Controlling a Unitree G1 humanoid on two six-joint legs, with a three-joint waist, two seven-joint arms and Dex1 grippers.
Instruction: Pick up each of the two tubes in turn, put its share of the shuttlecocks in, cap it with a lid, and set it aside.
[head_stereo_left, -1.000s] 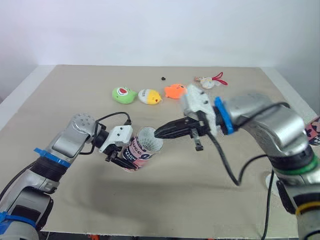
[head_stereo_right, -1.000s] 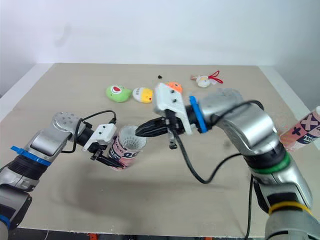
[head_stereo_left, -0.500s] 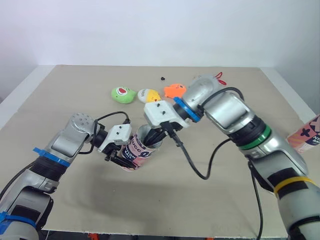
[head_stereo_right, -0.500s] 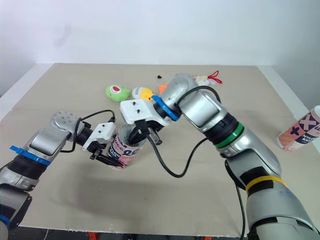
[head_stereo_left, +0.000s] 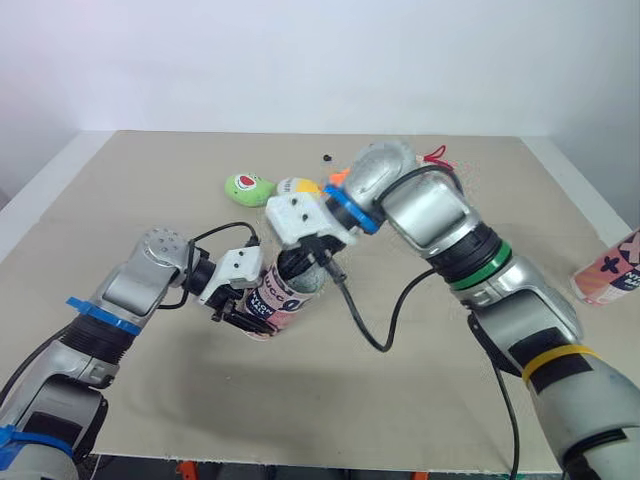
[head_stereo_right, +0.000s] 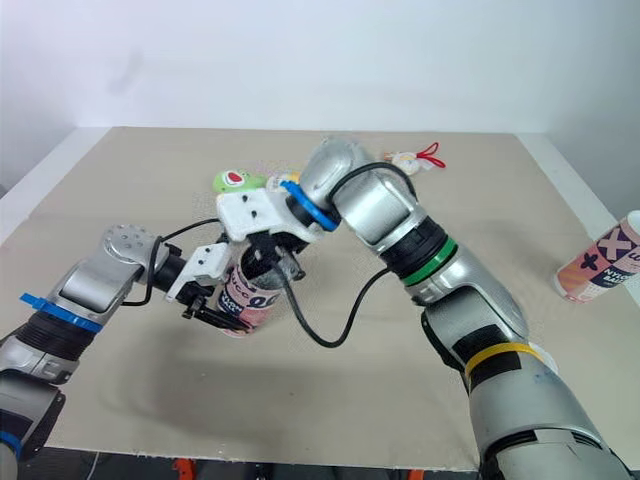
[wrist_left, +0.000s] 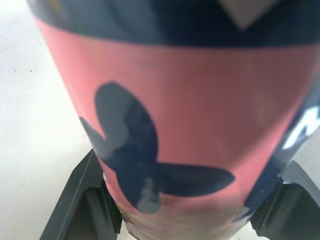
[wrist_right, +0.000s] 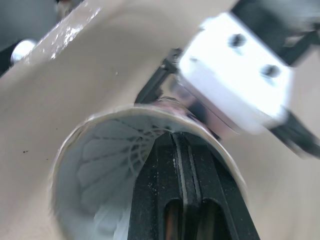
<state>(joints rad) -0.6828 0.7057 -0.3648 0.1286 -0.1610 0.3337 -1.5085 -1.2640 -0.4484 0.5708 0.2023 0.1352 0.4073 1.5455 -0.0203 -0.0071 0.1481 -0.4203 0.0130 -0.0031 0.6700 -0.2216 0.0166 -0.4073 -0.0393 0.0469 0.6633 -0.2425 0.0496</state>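
Holding right end effector (wrist_right: 179, 150), fingers together, inside tube (head_stereo_left: 287, 298) clamped by left end effector (head_stereo_left: 250, 305); likely risking crushed shuttlecock (wrist_right: 107, 155) feathers, or tube twisting loose.

Pink tube (head_stereo_left: 283, 294) with dark markings is being held tilted, mouth open; a white shuttlecock (wrist_right: 100, 160) is being seen inside. Second tube (head_stereo_right: 598, 262) is being shown far right.

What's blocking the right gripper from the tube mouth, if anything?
Nothing visible. The shut right gripper is inside the open mouth of the tube, which the left gripper holds tilted; a white shuttlecock sits deeper inside.
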